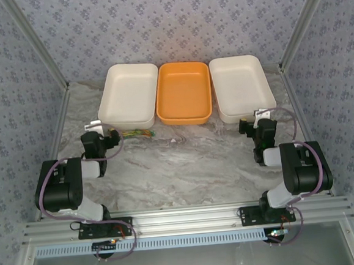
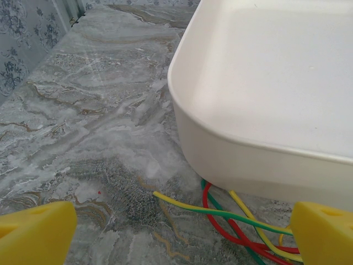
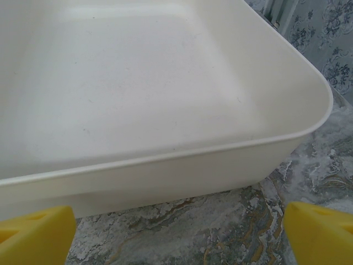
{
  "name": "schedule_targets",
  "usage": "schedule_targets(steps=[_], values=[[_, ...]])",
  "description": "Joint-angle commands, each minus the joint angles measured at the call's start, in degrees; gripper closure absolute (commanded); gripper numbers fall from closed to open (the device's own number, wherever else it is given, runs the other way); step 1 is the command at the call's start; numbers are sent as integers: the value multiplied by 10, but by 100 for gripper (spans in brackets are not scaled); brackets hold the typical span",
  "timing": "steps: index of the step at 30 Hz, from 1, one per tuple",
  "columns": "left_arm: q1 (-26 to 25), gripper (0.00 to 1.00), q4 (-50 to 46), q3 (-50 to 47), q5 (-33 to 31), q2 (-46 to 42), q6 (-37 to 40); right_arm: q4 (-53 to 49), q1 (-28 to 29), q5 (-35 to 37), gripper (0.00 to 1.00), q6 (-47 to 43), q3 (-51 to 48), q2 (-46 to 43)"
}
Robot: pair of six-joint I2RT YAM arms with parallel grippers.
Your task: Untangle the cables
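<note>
Marbled grey table (image 1: pixel 185 162) is taking up the whole floor of the cell. Over its near left part, the left gripper (image 2: pixel 179 234) is hanging with its yellow fingers (image 2: pixel 33 232) spread wide, and it is holding nothing. Just ahead of it, the cables (image 2: pixel 237 223), red, yellow and green, are lying tangled on the table, right against the near wall of the left white tray (image 1: pixel 127 121). The right gripper (image 3: pixel 179 232) is also standing wide open and empty, facing the near wall of the right white tray (image 3: pixel 165 171). Between both trays an orange tray (image 1: pixel 185 118) is sitting. Flowered walls (image 1: pixel 186 21) are closing the back.
</note>
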Motion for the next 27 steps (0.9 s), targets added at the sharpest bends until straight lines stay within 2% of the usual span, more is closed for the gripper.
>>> schedule_targets(steps=[1,6,7,9,10,11,13,14,15,16,17,18,19,20,21,22,25,27], values=[[3,1,-5,11,8,-4,7,-6,-1,-3,1,-7,13,7],[2,1,8,7,8,-7,10,1,-2,-6,1,-6,9,2],[-13,1,-13,4,-9,-45,22,-20,-2,-2,1,-5,13,-26],[-80,1,-184,35,-153,-174,24,-181,11,43,1,6,54,-121],[-114,1,-273,60,-184,-240,26,-255,30,67,1,7,82,-170],[-148,1,-343,84,-203,-307,24,-296,67,104,1,-12,103,-217],[-209,1,-420,116,-222,-406,19,-361,149,166,1,-51,143,-308],[-230,1,-456,133,-234,-450,-24,-409,176,167,1,-30,174,-351],[-232,1,-517,153,-244,-478,-113,-450,183,156,1,16,201,-369],[-227,1,-623,184,-231,-501,-246,-510,177,125,1,102,233,-390],[-220,1,-691,199,-196,-521,-316,-610,168,107,1,239,263,-403],[-212,1,-687,190,-163,-533,-335,-675,162,100,1,330,277,-407],[-189,1,-697,187,-96,-542,-367,-703,154,54,1,394,281,-410],[-157,1,-721,192,-17,-534,-406,-691,153,-26,1,376,277,-406],[-136,1,-753,201,35,-518,-434,-688,174,-61,1,362,277,-397],[-126,1,-798,211,63,-493,-462,-718,220,-47,1,358,292,-382],[-131,16,-876,196,79,-438,-515,-786,425,140,1,372,316,-345],[-130,24,-824,144,94,-440,-550,-766,531,192,3,375,313,-319]])
